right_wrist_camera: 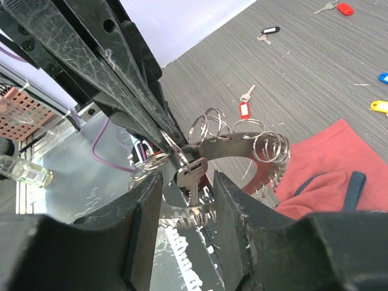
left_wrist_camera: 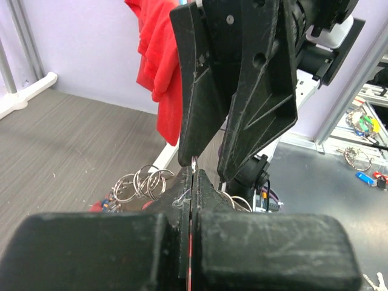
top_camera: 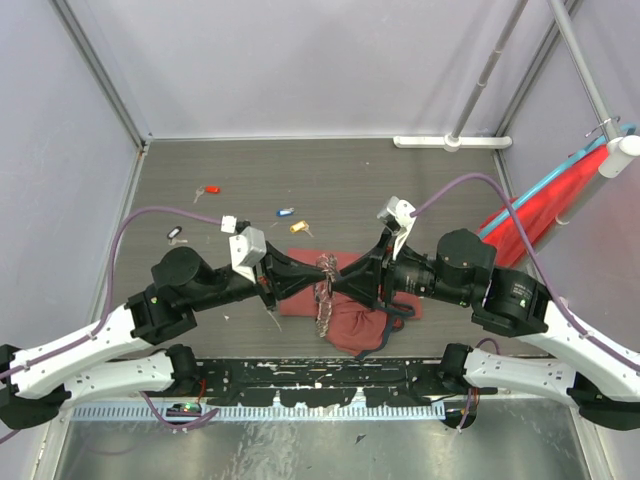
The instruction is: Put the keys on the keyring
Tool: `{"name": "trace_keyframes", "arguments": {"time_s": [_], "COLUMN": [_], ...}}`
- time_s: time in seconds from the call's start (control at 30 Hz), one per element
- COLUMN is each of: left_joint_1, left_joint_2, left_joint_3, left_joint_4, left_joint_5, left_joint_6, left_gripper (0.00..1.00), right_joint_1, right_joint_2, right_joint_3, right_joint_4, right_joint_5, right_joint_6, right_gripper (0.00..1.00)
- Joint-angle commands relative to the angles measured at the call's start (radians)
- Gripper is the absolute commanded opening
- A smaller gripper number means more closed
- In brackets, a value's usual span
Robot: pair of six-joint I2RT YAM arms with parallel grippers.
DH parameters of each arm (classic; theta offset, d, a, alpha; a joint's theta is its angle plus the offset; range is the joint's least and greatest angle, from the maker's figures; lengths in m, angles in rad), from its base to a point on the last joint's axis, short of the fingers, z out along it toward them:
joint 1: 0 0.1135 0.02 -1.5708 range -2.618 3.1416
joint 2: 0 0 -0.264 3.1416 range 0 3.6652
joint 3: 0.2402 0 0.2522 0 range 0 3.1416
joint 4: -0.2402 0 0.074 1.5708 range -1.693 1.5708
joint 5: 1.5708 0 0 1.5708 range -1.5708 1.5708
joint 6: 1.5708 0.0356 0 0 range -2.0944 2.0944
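Observation:
The keyring [top_camera: 324, 285] is a metal band fringed with split rings and small silvery keys, held on edge above the dark-red bag [top_camera: 352, 322]. My left gripper [top_camera: 305, 279] is shut on one of its split rings; in the left wrist view [left_wrist_camera: 193, 176] the jaws are pressed together on thin metal. My right gripper [top_camera: 346, 281] faces it from the right and is open. In the right wrist view a silver key [right_wrist_camera: 193, 176] hangs between its fingers [right_wrist_camera: 145, 212] without touching them, and the keyring [right_wrist_camera: 242, 134] curves behind. Loose keys lie on the floor: red [top_camera: 210, 189], blue [top_camera: 285, 212], yellow [top_camera: 298, 227], black [top_camera: 176, 233].
A red-tagged key [right_wrist_camera: 244, 110] lies on the floor beyond the ring in the right wrist view. A red cloth [top_camera: 545, 205] hangs on a blue-edged bar at the right wall. A white-footed pole [top_camera: 445, 141] stands at the back. A black perforated plate [top_camera: 330, 380] runs along the near edge.

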Motion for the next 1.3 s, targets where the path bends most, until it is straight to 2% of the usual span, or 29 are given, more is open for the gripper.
{"name": "trace_keyframes", "arguments": {"time_s": [0.0, 0.33, 0.47, 0.67, 0.97, 1.27], "left_joint_1": [-0.002, -0.002, -0.002, -0.002, -0.002, -0.002], "left_joint_2": [-0.026, -0.02, -0.025, -0.03, -0.037, -0.034], "left_joint_3": [-0.011, -0.01, -0.011, -0.01, -0.005, 0.0], "left_joint_4": [0.116, 0.134, 0.132, 0.123, 0.111, 0.108], "left_joint_5": [-0.006, 0.026, 0.025, 0.019, 0.01, 0.021], "left_joint_6": [-0.021, -0.029, -0.029, -0.024, -0.014, -0.013], "left_gripper": [0.0, 0.0, 0.0, 0.0, 0.0, 0.0], "right_joint_1": [0.001, 0.0, 0.0, 0.0, 0.0, 0.0], "right_joint_2": [-0.024, -0.029, -0.027, -0.022, -0.027, -0.005], "right_joint_3": [-0.011, -0.03, -0.032, -0.024, -0.003, 0.018], "right_joint_4": [0.114, 0.173, 0.177, 0.148, 0.104, 0.055], "right_joint_5": [-0.001, -0.03, -0.036, -0.031, -0.008, 0.01], "right_joint_6": [0.033, 0.046, 0.05, 0.047, 0.04, 0.04], "right_gripper": [0.45, 0.37, 0.25, 0.15, 0.08, 0.06]}}
